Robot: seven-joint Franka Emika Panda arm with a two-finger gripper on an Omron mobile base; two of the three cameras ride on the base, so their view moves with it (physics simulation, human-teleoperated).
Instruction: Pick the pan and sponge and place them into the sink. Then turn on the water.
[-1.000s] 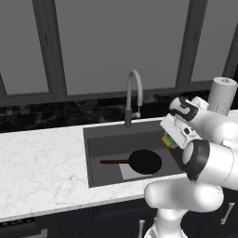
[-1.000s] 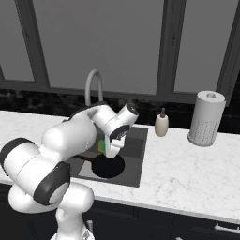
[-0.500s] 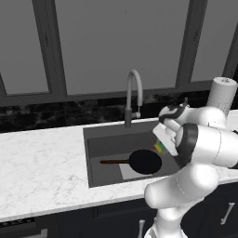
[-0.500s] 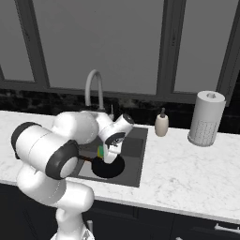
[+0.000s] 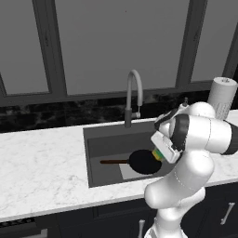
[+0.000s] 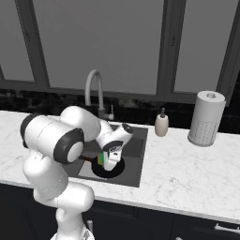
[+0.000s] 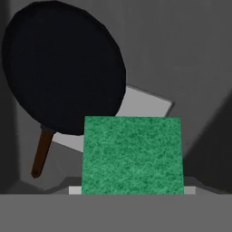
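Sponge hangs in the closed jaws over the sink, beside the pan already inside. Next, I judge: open the jaws, then go to the faucet.

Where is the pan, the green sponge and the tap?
pan (image 7: 63, 68), hand view, middle of its black round bottom.
sponge (image 7: 132, 154), hand view, middle of its green top.
faucet (image 5: 134, 79), left base view, on the curved arch of the spout.

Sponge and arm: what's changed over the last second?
The gripper carried the sponge down and toward the middle of the sink; it now hangs low over the pan, still held. The pan, faucet and paper towel roll stayed put.
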